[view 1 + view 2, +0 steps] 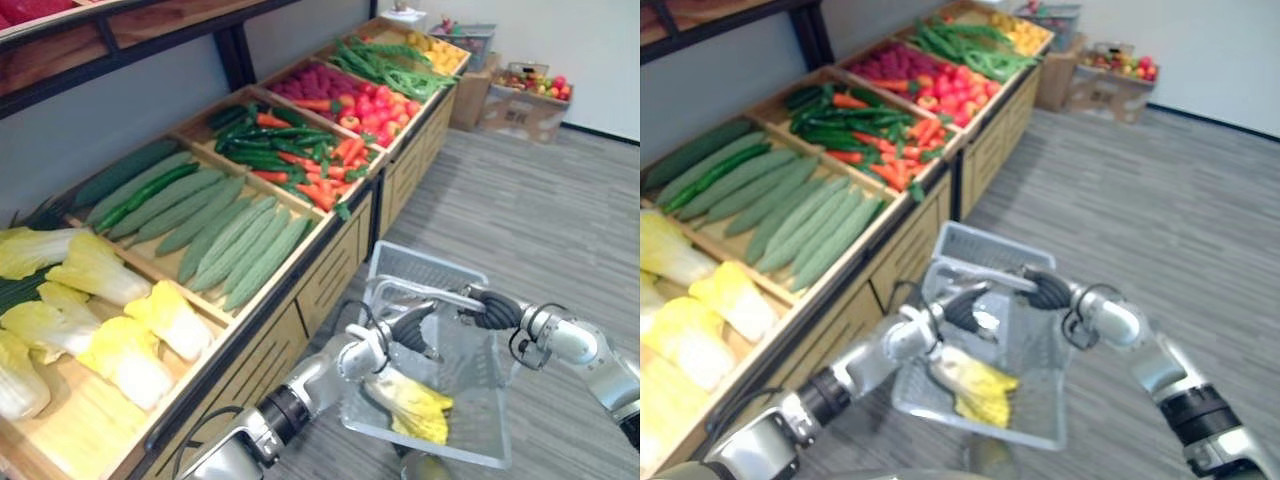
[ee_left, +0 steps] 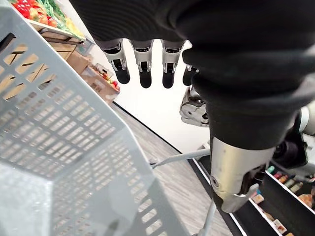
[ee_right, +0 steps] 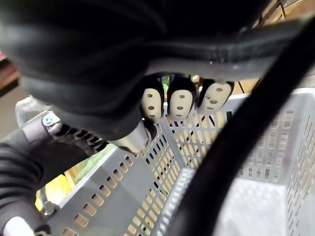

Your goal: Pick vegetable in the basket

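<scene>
A grey plastic basket [image 1: 400,265] hangs in front of the vegetable stand, over the floor. My right hand [image 1: 490,308] is shut on its metal handle [image 1: 420,292]; in the right wrist view its fingers [image 3: 179,103] curl round the bar above the basket's slotted wall [image 3: 256,147]. A yellow-green cabbage [image 1: 415,408] lies on the basket's bottom. My left hand [image 1: 405,330] hovers by the basket's handle, well above the cabbage. Its fingers [image 2: 142,64] are straight and hold nothing, with the basket wall [image 2: 59,147] beside them.
The wooden stand on the left has bins of yellow cabbages [image 1: 100,320], long green gourds [image 1: 220,235], carrots with green peppers [image 1: 290,150], red vegetables [image 1: 360,100] and green beans [image 1: 390,60]. Cardboard boxes of fruit [image 1: 525,100] stand by the far wall. Grey floor stretches to the right.
</scene>
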{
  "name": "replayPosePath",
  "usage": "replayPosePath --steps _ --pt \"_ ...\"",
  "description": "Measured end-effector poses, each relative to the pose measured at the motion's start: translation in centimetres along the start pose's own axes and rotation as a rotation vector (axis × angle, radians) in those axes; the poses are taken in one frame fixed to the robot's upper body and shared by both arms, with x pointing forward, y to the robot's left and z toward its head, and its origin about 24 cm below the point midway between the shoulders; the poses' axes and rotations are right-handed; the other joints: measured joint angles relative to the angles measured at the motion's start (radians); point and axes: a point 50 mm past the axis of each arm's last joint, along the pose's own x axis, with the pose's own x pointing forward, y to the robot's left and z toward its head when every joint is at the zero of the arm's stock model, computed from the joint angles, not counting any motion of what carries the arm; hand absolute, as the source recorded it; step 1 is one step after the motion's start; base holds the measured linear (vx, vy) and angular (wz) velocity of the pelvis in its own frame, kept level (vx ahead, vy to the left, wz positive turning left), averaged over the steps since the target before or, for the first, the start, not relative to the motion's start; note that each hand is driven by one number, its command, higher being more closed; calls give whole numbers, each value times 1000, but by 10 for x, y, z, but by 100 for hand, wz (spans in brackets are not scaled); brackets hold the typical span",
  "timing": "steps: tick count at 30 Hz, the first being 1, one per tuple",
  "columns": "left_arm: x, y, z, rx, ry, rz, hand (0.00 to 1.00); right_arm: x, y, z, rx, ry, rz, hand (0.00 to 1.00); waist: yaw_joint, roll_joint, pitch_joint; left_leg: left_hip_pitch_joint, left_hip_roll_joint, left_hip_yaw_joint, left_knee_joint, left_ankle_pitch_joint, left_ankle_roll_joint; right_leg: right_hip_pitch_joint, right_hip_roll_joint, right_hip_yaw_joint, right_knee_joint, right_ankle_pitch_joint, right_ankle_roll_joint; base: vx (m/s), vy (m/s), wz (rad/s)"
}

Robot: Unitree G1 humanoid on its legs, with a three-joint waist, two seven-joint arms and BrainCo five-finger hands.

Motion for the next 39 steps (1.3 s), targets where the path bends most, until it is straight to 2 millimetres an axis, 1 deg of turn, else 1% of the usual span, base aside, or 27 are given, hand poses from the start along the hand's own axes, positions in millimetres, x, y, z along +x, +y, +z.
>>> replayPosePath --steps 2,3,4,5,6,7,8,9,10,11,12,13,15,18,20,22,23,25,26,28,31,33,34,36,37,38,39 --pt "-2 4 2 -53 0 11 0 2 3 -4 28 14 -75 100 3 -1 1 -12 6 -26 12 -4 4 6 -10 -22 2 0 0 -68 -36 39" --pt "-4 5 13 -74 -59 2 0 3 3 -13 51 61 -130 100 4 -4 3 -17 7 -42 13 -5 5 13 -18 -39 2 0 0 -55 -21 43" --pt "-5 3 40 -109 -183 -19 0 -2 6 -34 107 172 -200 100 26 -9 5 -22 8 -59 15 -7 5 18 -26 -54 2 0 0 -58 -15 44" --pt "-7 4 60 -131 -285 -22 0 -5 8 -44 133 230 -226 100 36 -10 4 -29 8 -67 17 -7 7 18 -31 -62 2 0 0 -58 -5 44" --pt "-15 2 106 -184 -525 -40 0 -10 13 -60 194 326 -280 100 57 -12 5 -40 7 -86 20 -8 10 19 -41 -79 1 0 0 -49 8 49" --pt "-29 2 143 -246 -736 -51 0 -10 19 -70 223 399 -293 100 63 -13 5 -51 9 -108 28 -9 13 26 -52 -99 -2 -1 1 -37 15 48" --pt "-34 4 155 -274 -812 -52 0 -10 23 -73 236 427 -288 100 65 -13 5 -53 9 -117 29 -9 14 32 -56 -107 -4 -1 1 -35 26 48" --pt "-41 7 170 -323 -908 -55 0 -12 34 -80 279 480 -288 100 80 -15 6 -54 10 -139 29 -9 15 49 -63 -127 -9 -1 1 -24 23 38" --pt "-43 9 171 -326 -924 -53 0 -14 39 -85 297 515 -287 100 82 -18 7 -56 11 -150 29 -8 16 54 -67 -141 -9 -1 1 -54 25 59" --pt "-45 11 168 -348 -920 -62 0 -22 48 -95 334 592 -301 100 82 -17 7 -71 10 -186 30 -6 25 66 -81 -172 -13 -1 1 -67 17 81" --pt "-46 11 161 -368 -889 -78 0 -36 54 -106 370 667 -322 100 86 -19 7 -95 5 -225 30 -3 32 71 -98 -208 -15 -1 1 -74 15 86" --pt "-47 11 157 -367 -872 -86 0 -43 57 -111 384 699 -331 100 90 -18 7 -106 2 -241 29 -1 37 72 -106 -224 -16 -2 2 -53 11 89" --pt "-48 13 146 -423 -812 -110 0 -72 63 -125 426 814 -401 100 107 -18 7 -142 -5 -307 28 9 57 85 -133 -292 -17 -7 1 -29 4 84" --pt "-55 22 146 -499 -819 -66 0 -93 69 -133 496 896 -516 100 110 -21 5 -176 -11 -385 24 28 65 107 -154 -372 -17 -8 0 -22 0 79" --pt "-61 28 148 -514 -835 -26 0 -104 77 -136 569 930 -584 100 115 -33 -1 -192 -24 -432 3 43 77 119 -169 -422 -19 -10 -2 -18 1 78" --pt "-69 39 142 -501 -817 45 0 -116 94 -139 674 979 -654 100 122 -41 -17 -208 -51 -502 -49 82 87 139 -189 -491 -22 -19 -3 -10 -9 82" --pt "-70 42 139 -498 -807 71 0 -120 99 -140 692 998 -658 100 130 -44 -18 -208 -57 -512 -65 94 89 144 -191 -506 -25 -20 -3 -6 -22 78" --pt "-79 58 123 -494 -741 215 0 -139 125 -144 798 1088 -691 100 147 -59 -36 -220 -87 -573 -134 142 95 156 -204 -564 -36 -39 -2 -10 -23 77" --pt "-83 62 119 -494 -721 254 0 -144 133 -145 820 1112 -687 100 150 -59 -46 -229 -93 -591 -150 156 95 156 -206 -579 -40 -46 -1 23 -16 77" --pt "-99 79 99 -464 -625 423 0 -156 161 -146 920 1210 -663 100 162 -58 -60 -228 -114 -647 -238 219 97 166 -205 -632 -62 -50 2 39 -14 69" --pt "-119 96 70 -423 -478 617 0 -167 186 -144 1010 1300 -631 100 163 -60 -61 -248 -122 -709 -270 252 103 180 -202 -687 -80 -46 -1 44 4 62" --pt "-141 108 34 -393 -277 823 0 -176 206 -139 1086 1369 -607 100 163 -65 -64 -268 -129 -749 -268 263 116 191 -200 -714 -91 -44 -3 57 15 44" --pt "-148 110 24 -386 -222 873 0 -179 210 -138 1101 1386 -603 100 163 -66 -65 -275 -130 -756 -268 264 118 191 -200 -721 -93 -44 -3 87 23 32" --pt "-173 108 -13 -382 18 1055 0 -189 225 -133 1168 1447 -618 100 162 -62 -71 -296 -136 -784 -264 268 122 191 -200 -739 -103 -44 -2 82 14 28" --pt "-180 105 -22 -384 78 1093 0 -192 228 -132 1181 1461 -621 100 162 -62 -72 -299 -137 -789 -264 269 123 191 -200 -744 -103 -44 -3 47 7 25" --pt "-190 100 -34 -390 168 1140 0 -195 233 -130 1198 1475 -630 100 162 -65 -74 -307 -137 -800 -264 271 125 191 -200 -749 -104 -44 -2 64 9 24" --pt "-205 90 -56 -390 325 1187 0 -196 238 -126 1225 1488 -657 100 161 -70 -76 -311 -138 -810 -264 272 125 191 -199 -752 -105 -46 -6 60 9 19"
